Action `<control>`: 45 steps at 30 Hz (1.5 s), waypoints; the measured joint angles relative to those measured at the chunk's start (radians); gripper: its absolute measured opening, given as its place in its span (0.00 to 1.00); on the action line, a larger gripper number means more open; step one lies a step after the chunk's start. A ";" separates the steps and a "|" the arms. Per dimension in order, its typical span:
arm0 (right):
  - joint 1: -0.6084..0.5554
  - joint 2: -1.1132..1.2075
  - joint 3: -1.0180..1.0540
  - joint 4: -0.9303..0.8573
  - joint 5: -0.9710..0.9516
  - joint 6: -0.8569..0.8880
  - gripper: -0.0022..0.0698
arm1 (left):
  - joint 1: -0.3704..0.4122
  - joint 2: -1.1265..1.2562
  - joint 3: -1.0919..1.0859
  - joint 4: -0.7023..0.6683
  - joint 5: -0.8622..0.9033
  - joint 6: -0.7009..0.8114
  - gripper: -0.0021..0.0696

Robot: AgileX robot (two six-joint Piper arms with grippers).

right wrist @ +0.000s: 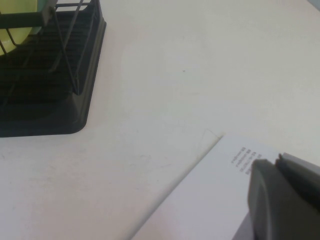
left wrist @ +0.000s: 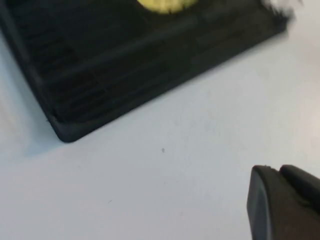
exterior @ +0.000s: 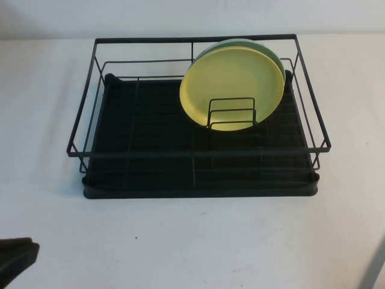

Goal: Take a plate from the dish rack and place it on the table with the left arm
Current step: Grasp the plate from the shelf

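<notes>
The pale-yellow plate [exterior: 231,78] stands on edge in the small wire holder [exterior: 232,112] at the back right of the black dish rack [exterior: 198,154]. A bit of the plate also shows in the left wrist view [left wrist: 162,4] and the right wrist view [right wrist: 20,32]. My left gripper [exterior: 15,259] hangs high over the white table [exterior: 192,241] at the front left, well clear of the rack. In its wrist view the left gripper [left wrist: 275,169] has its fingers together and holds nothing. My right gripper [right wrist: 275,159] is shut and empty at the front right.
A light blue-green plate [exterior: 275,55] stands right behind the yellow one. The rack's black tray base [left wrist: 100,75] has a raised edge, and wire rails run round it. A white printed sheet [right wrist: 215,190] lies under my right gripper. A grey edge of the sheet shows at the front right corner.
</notes>
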 joint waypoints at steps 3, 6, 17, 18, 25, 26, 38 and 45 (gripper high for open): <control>0.000 0.000 0.000 0.000 0.000 0.000 0.00 | 0.000 0.124 -0.113 0.011 0.113 0.175 0.02; 0.000 0.000 0.000 0.000 0.000 0.000 0.00 | 0.000 0.231 -0.219 0.025 0.120 0.275 0.02; 0.000 0.000 0.000 0.000 0.000 0.000 0.00 | -0.031 0.641 -0.565 -0.002 0.067 0.453 0.02; 0.000 0.000 0.000 0.000 0.000 0.000 0.00 | -0.051 0.679 -0.598 0.000 0.067 0.462 0.02; 0.000 0.000 0.000 0.000 0.000 0.000 0.00 | -0.234 0.927 -0.798 0.063 0.001 0.506 0.02; 0.000 0.000 0.000 0.000 0.000 0.000 0.00 | -0.253 0.956 -0.824 0.078 -0.014 0.508 0.02; 0.000 0.000 0.000 0.000 0.000 0.000 0.00 | -0.385 1.298 -1.028 0.125 -0.077 0.637 0.39; 0.000 0.000 0.000 0.000 0.000 0.000 0.00 | -0.426 1.379 -1.043 0.114 -0.263 0.687 0.65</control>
